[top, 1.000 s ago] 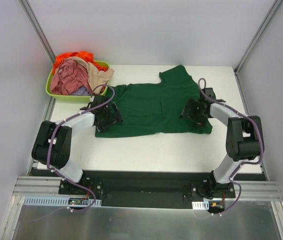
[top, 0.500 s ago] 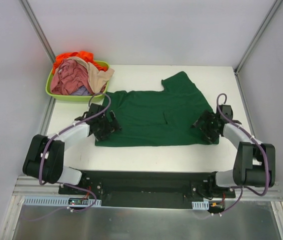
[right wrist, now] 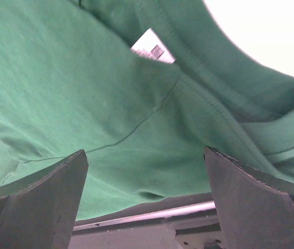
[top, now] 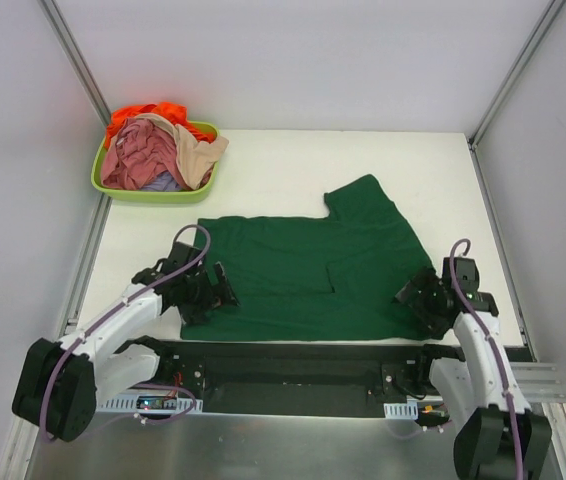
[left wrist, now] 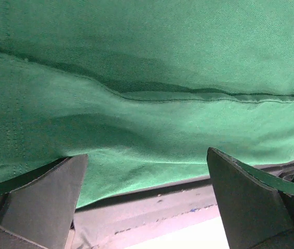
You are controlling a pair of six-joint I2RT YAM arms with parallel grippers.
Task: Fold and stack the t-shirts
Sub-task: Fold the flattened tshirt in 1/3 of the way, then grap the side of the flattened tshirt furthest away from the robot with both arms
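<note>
A dark green t-shirt (top: 313,270) lies spread flat at the table's near edge, one sleeve pointing to the far right. My left gripper (top: 208,295) rests on its near left corner, my right gripper (top: 418,298) on its near right corner. In the left wrist view the green cloth (left wrist: 147,104) fills the frame, and the gripper (left wrist: 144,202) has its jaws wide apart with the hem lying loose between them. The right wrist view shows the same: green cloth (right wrist: 84,93), a white label (right wrist: 149,47), gripper (right wrist: 144,202) open. Pink (top: 138,155), orange (top: 143,112), beige (top: 198,150) and lavender (top: 163,182) shirts are piled in the tub.
The lime-green tub (top: 103,185) stands at the far left corner of the white table (top: 283,160). The black base rail (top: 293,360) runs just below the shirt's near hem. Grey walls close in the left and right sides.
Both grippers have moved toward the near edge of the table, and the green shirt has slid with them, from the table's middle to its front edge.
</note>
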